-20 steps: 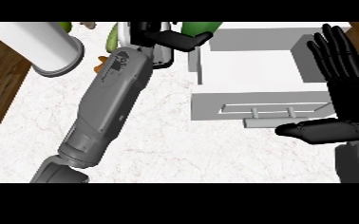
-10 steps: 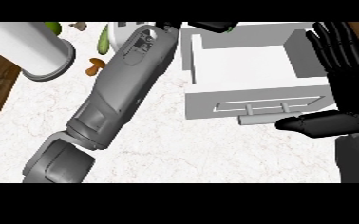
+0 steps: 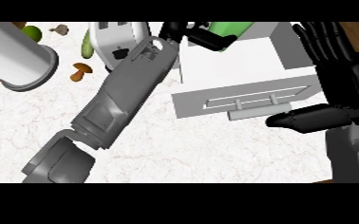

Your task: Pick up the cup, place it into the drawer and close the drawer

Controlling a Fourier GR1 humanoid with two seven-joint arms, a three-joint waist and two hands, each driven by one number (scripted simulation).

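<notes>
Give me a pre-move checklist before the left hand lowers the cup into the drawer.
1. Cup held: ok. The left hand is curled round the green cup.
2. Drawer open: ok. The drawer is pulled out, its white inside showing.
3. Cup over the opening: cannot tell. It sits at the drawer's far edge, height unclear.
4. Drawer inside free: ok for the visible part; nothing lies in it.
5. Right hand clear of the drop: ok. The right hand is open at the drawer's right side.
6. Left forearm clear of the toaster: cannot tell; they overlap in view.
</notes>
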